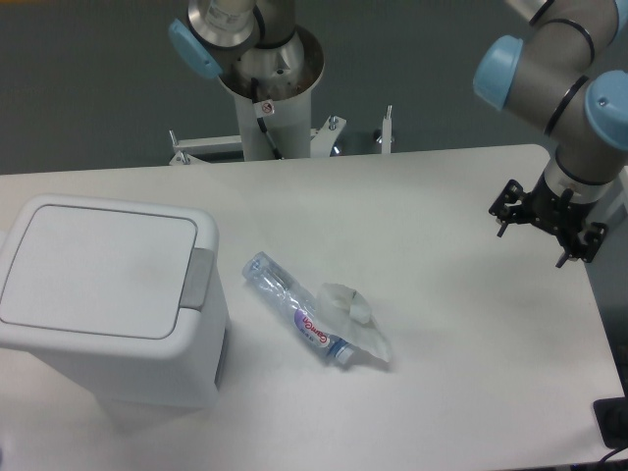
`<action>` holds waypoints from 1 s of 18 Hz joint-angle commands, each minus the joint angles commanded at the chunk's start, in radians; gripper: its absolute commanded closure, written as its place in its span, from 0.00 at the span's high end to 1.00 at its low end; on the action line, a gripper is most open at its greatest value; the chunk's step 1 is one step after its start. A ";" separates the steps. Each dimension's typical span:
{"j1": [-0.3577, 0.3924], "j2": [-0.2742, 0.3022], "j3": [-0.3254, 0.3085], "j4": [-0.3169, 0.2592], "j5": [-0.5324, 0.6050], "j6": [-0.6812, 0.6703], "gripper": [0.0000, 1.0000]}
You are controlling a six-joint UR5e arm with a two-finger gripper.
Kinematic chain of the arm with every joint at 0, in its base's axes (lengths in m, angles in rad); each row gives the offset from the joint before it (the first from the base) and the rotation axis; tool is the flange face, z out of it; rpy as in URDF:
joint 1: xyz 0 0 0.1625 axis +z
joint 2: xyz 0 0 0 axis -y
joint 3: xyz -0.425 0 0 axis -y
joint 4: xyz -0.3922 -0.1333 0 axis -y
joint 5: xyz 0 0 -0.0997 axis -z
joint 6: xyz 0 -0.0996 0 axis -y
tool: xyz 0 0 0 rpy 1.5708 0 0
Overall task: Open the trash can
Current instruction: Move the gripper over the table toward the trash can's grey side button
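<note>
The trash can (108,304) is a large boxy white bin at the table's front left. Its flat white lid (93,267) lies shut, with a grey push-button tab (199,278) at the right rim. My gripper (546,226) hangs over the table's right edge, far to the right of the bin and apart from everything. Its black fingers (507,206) stand spread apart with nothing between them.
A crushed clear plastic bottle (312,319) with a blue cap lies on the white table (432,196) between bin and gripper. The arm's base column (265,88) stands at the table's back edge. The table's right edge is just beside the gripper.
</note>
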 joint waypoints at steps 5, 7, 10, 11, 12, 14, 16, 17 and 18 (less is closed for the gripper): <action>0.003 0.012 -0.002 -0.002 -0.005 0.014 1.00; -0.015 0.008 -0.005 0.006 -0.015 0.012 1.00; -0.035 0.017 -0.057 0.072 -0.020 -0.052 1.00; -0.041 0.020 -0.063 0.101 -0.026 -0.067 1.00; -0.047 0.021 -0.060 0.106 -0.035 -0.084 1.00; -0.051 0.038 -0.055 0.101 -0.090 -0.208 1.00; -0.057 0.049 -0.063 0.106 -0.117 -0.287 1.00; -0.075 0.048 -0.063 0.112 -0.117 -0.297 1.00; -0.112 0.035 -0.057 0.113 -0.114 -0.308 1.00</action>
